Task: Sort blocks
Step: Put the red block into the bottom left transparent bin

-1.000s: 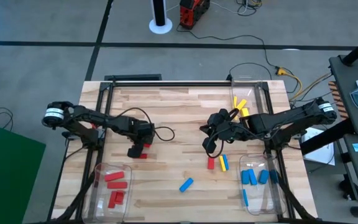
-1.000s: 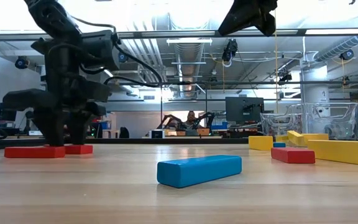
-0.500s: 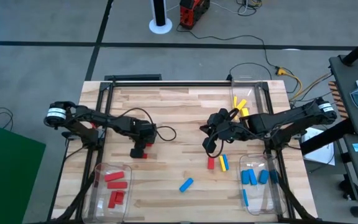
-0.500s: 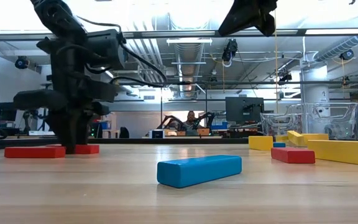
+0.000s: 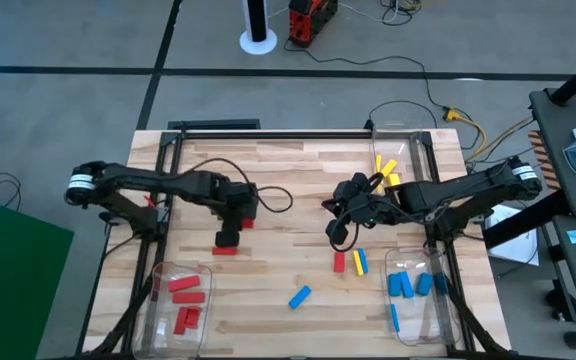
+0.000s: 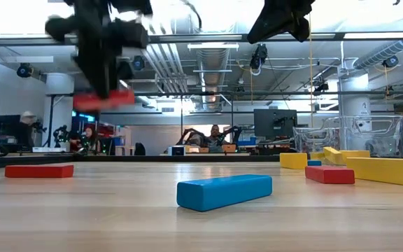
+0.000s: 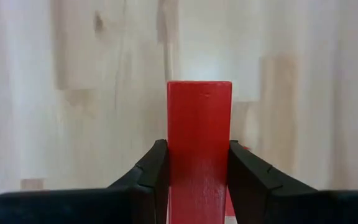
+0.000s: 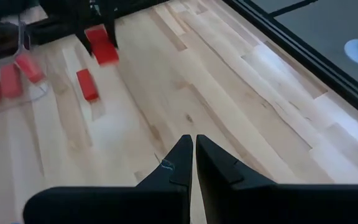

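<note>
I have the left gripper [image 7: 199, 180] clamped on a small solid red rectangular block [image 7: 199, 152], its two dark fingers [image 7: 156, 171] pressing the block's long sides, and the low view shows that block [image 6: 103, 100] lifted clear above the light wooden worktop [image 5: 288, 195]. Under it a second flat red block [image 5: 225, 248] lies on the worktop's left half, near the clear plastic bin [image 5: 157, 300] at the front left corner, which holds several more red blocks [image 5: 184, 285]. The right gripper [image 8: 194, 152] hangs above the middle of the worktop with its fingertips pressed together and nothing between them. Just in front of it a short red block [image 5: 339, 262] and a yellow block [image 5: 360, 261] lie side by side, and a blue block [image 5: 300, 296] lies alone nearer the front edge. Yellow blocks [image 5: 386, 168] sit in the clear bin at the back right edge, blue blocks [image 5: 401, 284] in the one at the front right corner. I can read no writing or labels on any of them
</note>
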Robot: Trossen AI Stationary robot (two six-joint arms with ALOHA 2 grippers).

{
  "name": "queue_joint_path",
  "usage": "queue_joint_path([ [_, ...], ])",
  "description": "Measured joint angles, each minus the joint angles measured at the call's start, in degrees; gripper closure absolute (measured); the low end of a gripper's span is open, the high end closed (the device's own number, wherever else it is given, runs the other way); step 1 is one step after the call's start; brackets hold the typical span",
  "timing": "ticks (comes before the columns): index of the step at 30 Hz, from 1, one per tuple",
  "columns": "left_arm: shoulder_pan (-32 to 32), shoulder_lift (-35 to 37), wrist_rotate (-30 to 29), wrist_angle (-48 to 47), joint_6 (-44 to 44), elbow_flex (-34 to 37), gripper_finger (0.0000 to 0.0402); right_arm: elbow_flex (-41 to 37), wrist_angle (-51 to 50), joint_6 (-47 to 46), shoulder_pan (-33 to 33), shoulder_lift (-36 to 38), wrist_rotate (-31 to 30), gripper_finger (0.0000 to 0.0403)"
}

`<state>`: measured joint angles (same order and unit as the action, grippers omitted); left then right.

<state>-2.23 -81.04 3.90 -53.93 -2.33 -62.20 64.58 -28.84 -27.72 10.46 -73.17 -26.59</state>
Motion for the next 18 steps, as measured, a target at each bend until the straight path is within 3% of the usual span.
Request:
queue_joint_path([
  [9, 7.4, 8.6, -1.5, -9.9, 11.0, -9.9, 0.0302, -0.3, -0.9, 1.4, 0.0, 0.0, 0.0, 0.0390],
  [18, 23.1, 11.4, -1.9, -17.1, 25.6, -11.8, 0.0302, -1.1, -0.9, 1.8, 0.0, 0.0, 0.0, 0.0390],
])
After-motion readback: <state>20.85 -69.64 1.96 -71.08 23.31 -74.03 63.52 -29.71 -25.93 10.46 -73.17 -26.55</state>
